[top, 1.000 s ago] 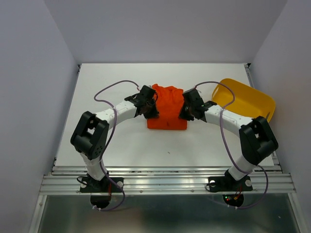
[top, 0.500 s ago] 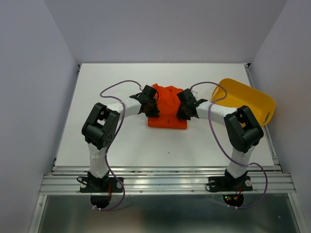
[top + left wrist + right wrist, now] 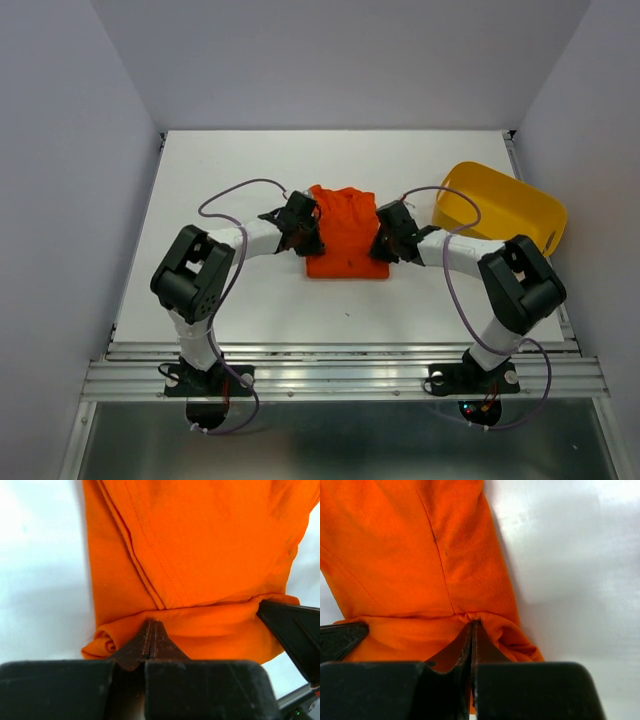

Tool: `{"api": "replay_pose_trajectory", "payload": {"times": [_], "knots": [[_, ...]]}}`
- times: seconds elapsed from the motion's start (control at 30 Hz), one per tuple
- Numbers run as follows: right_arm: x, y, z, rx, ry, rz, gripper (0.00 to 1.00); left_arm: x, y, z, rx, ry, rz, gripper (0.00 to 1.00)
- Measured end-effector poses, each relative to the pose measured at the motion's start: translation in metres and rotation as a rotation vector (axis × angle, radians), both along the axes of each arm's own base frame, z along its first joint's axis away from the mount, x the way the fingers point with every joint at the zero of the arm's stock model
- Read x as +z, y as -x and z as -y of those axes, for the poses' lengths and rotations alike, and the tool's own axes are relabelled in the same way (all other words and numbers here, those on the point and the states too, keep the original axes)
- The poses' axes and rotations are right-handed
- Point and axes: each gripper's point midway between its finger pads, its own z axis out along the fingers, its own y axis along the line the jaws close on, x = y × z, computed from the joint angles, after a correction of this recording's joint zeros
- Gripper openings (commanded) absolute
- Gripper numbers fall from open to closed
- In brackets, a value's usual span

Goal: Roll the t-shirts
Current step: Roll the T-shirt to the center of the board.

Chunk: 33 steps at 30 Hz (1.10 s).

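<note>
The bright orange-red t-shirt (image 3: 345, 222) lies folded into a compact bundle on the white table, its near end turned up into a small roll (image 3: 200, 630). My left gripper (image 3: 312, 246) is at the roll's left end, shut, with its tips (image 3: 151, 626) pinched into the cloth at the roll's crease. My right gripper (image 3: 380, 250) is at the roll's right end, shut, and the cloth puckers at its tips (image 3: 472, 625). The roll also shows in the right wrist view (image 3: 410, 640). Each wrist view shows the other gripper's dark finger at the frame edge.
A yellow plastic tub (image 3: 505, 208) lies tilted at the right of the table, just behind my right arm. Purple cables loop over both arms. The table's walls stand at the back and sides.
Both grippers have come a little toward the near edge, and the shirt's near end has shifted nearer with them. Both arms have changed their elbow pose.
</note>
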Motion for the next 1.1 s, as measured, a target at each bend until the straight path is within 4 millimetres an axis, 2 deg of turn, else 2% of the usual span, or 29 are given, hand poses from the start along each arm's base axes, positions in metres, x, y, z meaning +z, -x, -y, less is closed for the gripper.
{"api": "replay_pose_trajectory", "payload": {"times": [0.1,0.23,0.33,0.47,0.57,0.63,0.73,0.83,0.93,1.03,1.1], "knots": [[0.0,0.019,0.006,0.011,0.003,-0.017,0.01,0.004,0.02,-0.003,-0.017,-0.013,-0.012,0.0],[0.008,0.031,0.012,0.022,0.021,-0.033,0.01,0.016,0.032,-0.007,-0.023,-0.047,-0.002,0.0],[0.028,0.034,0.013,0.034,0.025,-0.012,0.01,0.028,0.039,-0.007,-0.03,-0.064,0.014,0.0],[0.062,0.027,0.004,0.054,-0.01,0.053,0.01,0.05,0.049,0.005,-0.051,-0.038,0.043,0.0],[0.072,0.029,-0.005,0.078,-0.04,0.069,0.01,0.06,0.062,0.021,-0.073,-0.002,0.046,0.0],[0.071,0.034,-0.011,0.097,-0.055,0.058,0.01,0.062,0.071,0.032,-0.084,0.027,0.037,0.0],[0.058,0.043,-0.022,0.124,-0.09,0.027,0.01,0.058,0.08,0.041,-0.094,0.059,0.02,0.0],[0.031,0.054,-0.022,0.129,-0.084,-0.038,0.01,0.047,0.082,0.043,-0.081,0.065,0.004,0.0],[0.005,0.06,-0.024,0.126,-0.081,-0.102,0.01,0.023,0.08,0.044,-0.071,0.041,-0.023,0.0],[0.005,0.055,-0.03,0.133,-0.1,-0.09,0.01,0.003,0.078,0.045,-0.068,0.016,-0.046,0.0],[0.007,0.055,-0.028,0.13,-0.095,-0.086,0.01,0.003,0.077,0.046,-0.073,0.019,-0.038,0.0]]}}
